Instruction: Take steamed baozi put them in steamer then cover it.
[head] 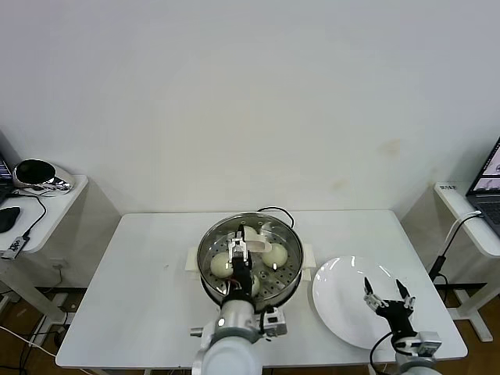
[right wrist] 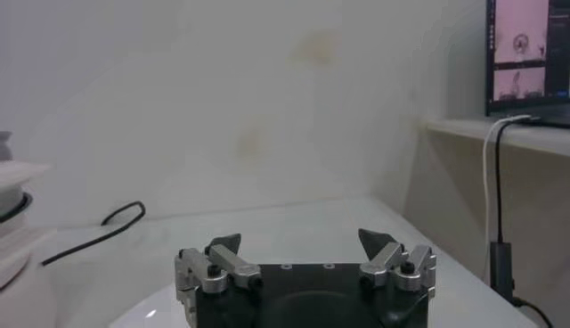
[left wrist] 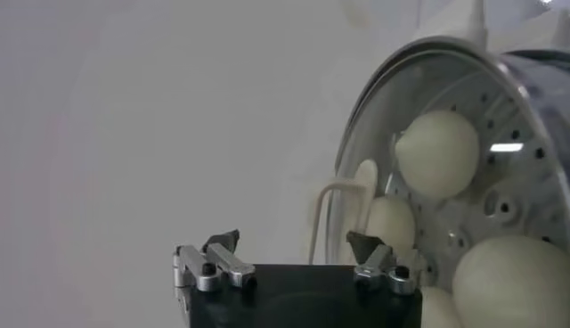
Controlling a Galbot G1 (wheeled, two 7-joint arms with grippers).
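A white table (head: 141, 266) carries a shiny steamer (head: 291, 269) near its middle. Inside, pale steamed baozi (head: 221, 265) rest on the perforated tray, and a clear glass lid (left wrist: 352, 169) appears to sit over them. The left gripper (head: 238, 250) hovers above the pot by the lid's cream handle (left wrist: 334, 209), jaws spread and holding nothing, probably having just let go. The right gripper (head: 388, 296), also spread and empty, waits over the white plate (head: 336, 289) toward the front right corner.
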